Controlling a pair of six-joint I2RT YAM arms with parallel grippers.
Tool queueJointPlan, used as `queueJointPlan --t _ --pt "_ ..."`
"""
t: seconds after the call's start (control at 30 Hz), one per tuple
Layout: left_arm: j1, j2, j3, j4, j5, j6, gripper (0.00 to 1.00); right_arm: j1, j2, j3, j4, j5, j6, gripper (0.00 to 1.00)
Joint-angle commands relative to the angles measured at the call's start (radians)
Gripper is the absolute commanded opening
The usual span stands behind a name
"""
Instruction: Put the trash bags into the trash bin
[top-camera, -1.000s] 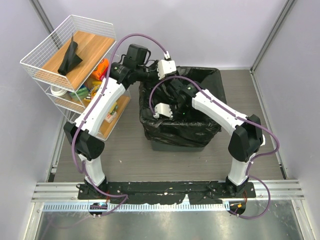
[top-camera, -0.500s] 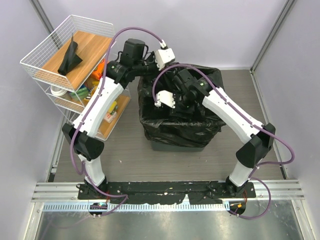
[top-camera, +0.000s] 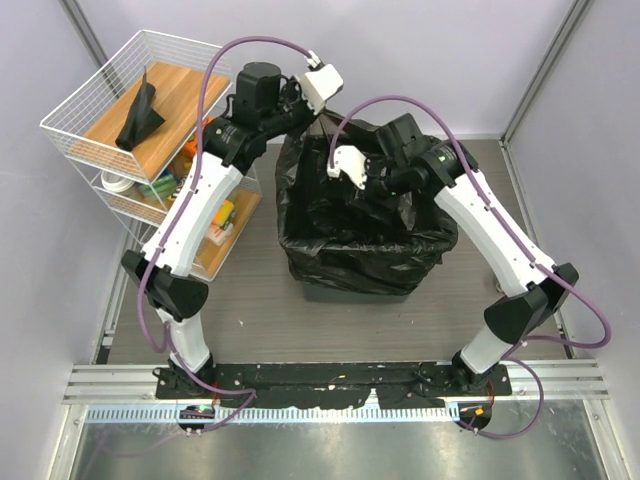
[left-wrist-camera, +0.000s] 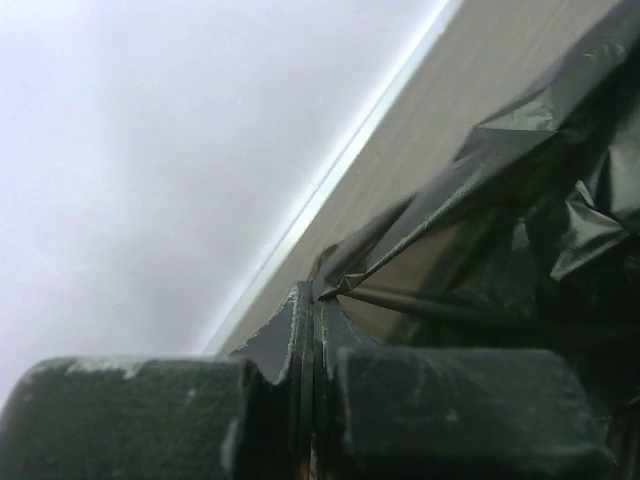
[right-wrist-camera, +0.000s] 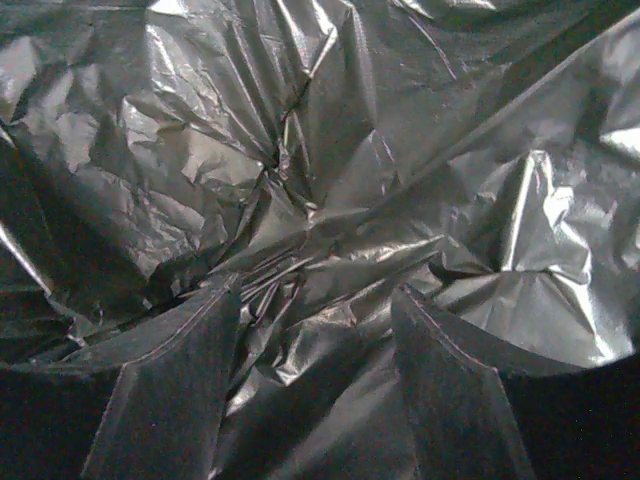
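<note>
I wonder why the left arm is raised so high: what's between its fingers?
A fold of the black trash bag, pinched between the shut fingers, as the left wrist view shows.

Centre table, we find the trash bin, a sack inside it and draped over its rim; left of it stands the wire rack, a folded bag on its top shelf, snack packets below. The left gripper meets the sack's edge at the bin's far-left corner, the right gripper above the sack, near its middle.
</note>
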Motion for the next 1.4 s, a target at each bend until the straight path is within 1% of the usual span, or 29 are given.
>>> queueJointPlan --t 0.0,0.13,0.37,0.43,0.47,0.53,0.63,0.67,0.73,0.9,0.97,1.0,1.17,1.27,1.37 --pt "0.008 0.026 0.077 0.089 -0.113 0.006 0.0 -0.024 -0.061 0.054 0.042 -0.079 0.049 0.66" --pt "0.028 0.089 0.145 0.043 -0.128 0.029 0.0 -0.048 -0.078 0.051 0.045 -0.105 0.058 0.66" --pt "0.051 0.149 0.151 0.005 -0.107 0.07 0.0 -0.056 -0.103 0.019 0.064 -0.108 0.07 0.67" --pt "0.057 0.164 0.169 -0.026 -0.095 0.075 0.04 -0.055 -0.103 0.017 0.064 -0.108 0.073 0.66" --pt "0.06 0.173 0.186 -0.043 -0.087 0.076 0.06 -0.055 -0.103 0.017 0.064 -0.11 0.075 0.66" --pt "0.066 0.181 0.197 -0.073 -0.069 0.076 0.18 -0.055 -0.103 0.019 0.064 -0.112 0.076 0.67" --pt "0.068 0.169 0.186 -0.078 -0.049 0.066 0.45 -0.053 -0.103 0.025 0.067 -0.112 0.081 0.66" --pt "0.069 0.164 0.185 -0.078 -0.042 0.061 0.52 -0.055 -0.104 0.027 0.067 -0.11 0.081 0.66" --pt "0.069 0.155 0.186 -0.078 -0.033 0.047 0.61 -0.055 -0.101 0.031 0.068 -0.11 0.084 0.66" --pt "0.069 0.118 0.2 -0.09 -0.007 0.018 0.74 -0.055 -0.101 0.034 0.078 -0.107 0.096 0.66" --pt "0.069 0.101 0.195 -0.093 0.01 0.007 0.93 -0.055 -0.103 0.036 0.088 -0.107 0.101 0.66" --pt "0.068 0.092 0.189 -0.09 0.019 -0.002 0.99 -0.055 -0.104 0.037 0.091 -0.105 0.107 0.66" --pt "0.069 0.041 0.14 -0.066 0.083 -0.032 1.0 -0.055 -0.1 0.06 0.114 -0.108 0.127 0.67" --pt "0.071 0.02 0.137 -0.058 0.109 -0.059 1.0 -0.055 -0.104 0.071 0.131 -0.116 0.144 0.67" --pt "0.076 0.005 0.135 -0.052 0.175 -0.086 0.99 -0.055 -0.112 0.083 0.144 -0.127 0.159 0.68"
